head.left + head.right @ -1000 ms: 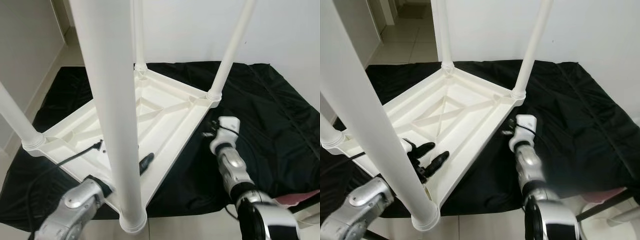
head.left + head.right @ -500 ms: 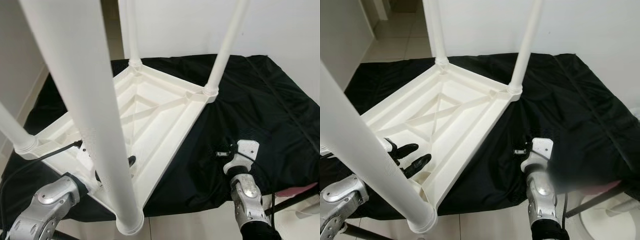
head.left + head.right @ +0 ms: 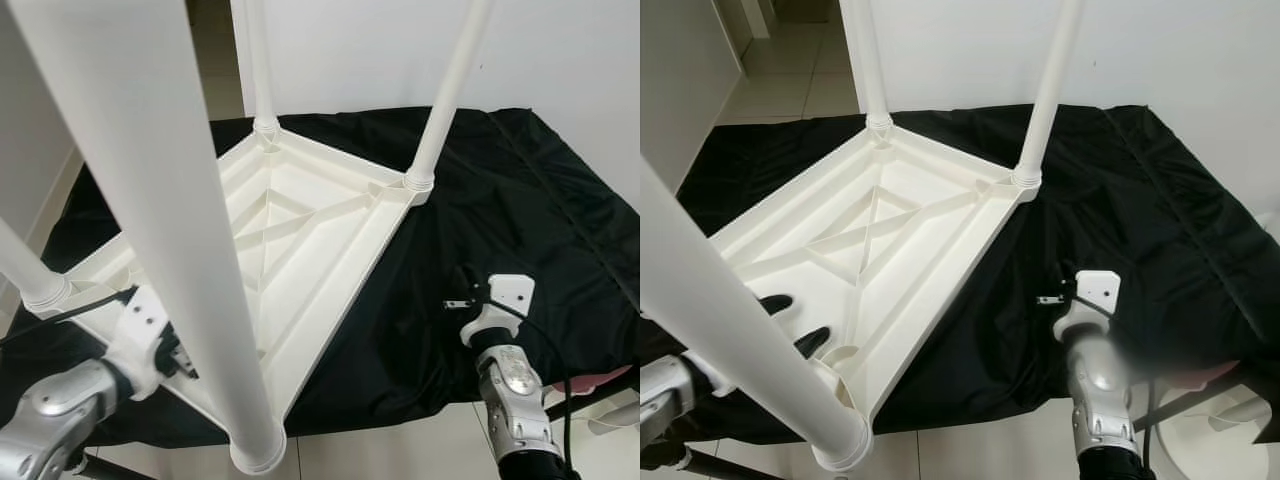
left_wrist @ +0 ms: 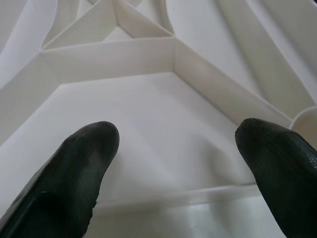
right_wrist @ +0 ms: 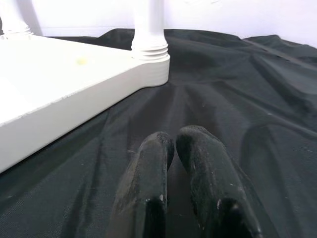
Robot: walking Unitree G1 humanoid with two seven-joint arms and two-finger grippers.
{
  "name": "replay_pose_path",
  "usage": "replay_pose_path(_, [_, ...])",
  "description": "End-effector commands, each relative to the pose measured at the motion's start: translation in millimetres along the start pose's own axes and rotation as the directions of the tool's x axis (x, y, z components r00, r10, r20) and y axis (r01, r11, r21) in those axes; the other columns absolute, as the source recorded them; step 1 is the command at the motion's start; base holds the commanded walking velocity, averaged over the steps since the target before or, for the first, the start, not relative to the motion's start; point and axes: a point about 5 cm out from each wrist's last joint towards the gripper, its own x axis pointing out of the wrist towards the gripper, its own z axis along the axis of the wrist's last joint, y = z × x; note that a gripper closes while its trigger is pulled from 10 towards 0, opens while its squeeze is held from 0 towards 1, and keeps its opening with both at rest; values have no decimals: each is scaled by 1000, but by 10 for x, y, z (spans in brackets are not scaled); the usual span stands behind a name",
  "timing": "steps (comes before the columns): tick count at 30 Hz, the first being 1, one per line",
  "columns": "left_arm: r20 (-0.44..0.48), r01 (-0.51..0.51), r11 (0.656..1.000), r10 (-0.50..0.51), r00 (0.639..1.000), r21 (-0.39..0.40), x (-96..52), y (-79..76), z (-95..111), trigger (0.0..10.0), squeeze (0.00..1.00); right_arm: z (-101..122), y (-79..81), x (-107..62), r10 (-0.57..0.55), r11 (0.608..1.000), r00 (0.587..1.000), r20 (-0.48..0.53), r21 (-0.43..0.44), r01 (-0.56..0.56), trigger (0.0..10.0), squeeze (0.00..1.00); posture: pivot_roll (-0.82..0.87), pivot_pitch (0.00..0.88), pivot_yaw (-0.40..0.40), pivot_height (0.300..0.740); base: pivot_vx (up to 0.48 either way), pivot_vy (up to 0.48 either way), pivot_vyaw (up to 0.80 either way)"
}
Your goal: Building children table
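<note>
Nearest leg: a white table leg (image 3: 170,230) rises close to your camera, seated in the near corner socket.
Left gripper (image 4: 178,148): your jaws are spread wide, empty, over the ribbed underside.
Right gripper (image 5: 173,158): jaws pressed together, empty, over the black cloth (image 3: 520,200).
Children's table (image 3: 890,240): upside down on the cloth, four legs standing.
Progress: looks nearly built; turning it upright likely remains.
Hidden: leg tops are cut off; you cannot judge screw tightness.
</note>
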Motion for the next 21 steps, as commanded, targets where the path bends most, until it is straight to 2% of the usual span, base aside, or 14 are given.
replay_pose_path(1, [-12,297,955,-297,955,6,-63,-140,18,10000,0,-25,10,-18,7,1000,1000,-21,6,-7,10000,0,16,86,6,740,0,0,0])
replay_pose_path(4, [-8,302,953,-302,953,10,-88,-121,38,10000,0,-20,8,-18,9,1000,1000,-25,6,-9,10000,0,28,87,5,740,0,0,0])
replay_pose_path(8, [-54,327,945,-327,943,-8,-203,-87,17,10000,0,-17,21,-13,24,1000,999,-27,6,-23,10000,0,36,89,7,740,0,0,0])
replay_pose_path(15, [-94,365,931,-366,926,-23,-292,-114,-21,10000,0,12,9,17,27,1000,999,-30,3,-27,10000,0,39,88,5,740,0,0,0])
replay_pose_path(16, [-113,387,921,-390,914,-44,-319,-134,-49,10000,0,19,4,27,30,1000,999,-29,-3,-30,10000,0,37,84,8,740,0,0,0])
replay_pose_path(19, [-146,371,928,-373,916,-37,-294,-115,-108,10000,0,26,-8,49,34,999,999,-30,-11,-34,10000,0,39,83,5,740,0,0,0])
replay_pose_path(21, [-148,343,939,-338,930,15,-210,-85,-112,10000,0,36,-7,72,36,999,999,-28,-13,-36,10000,0,39,83,5,740,0,0,0])
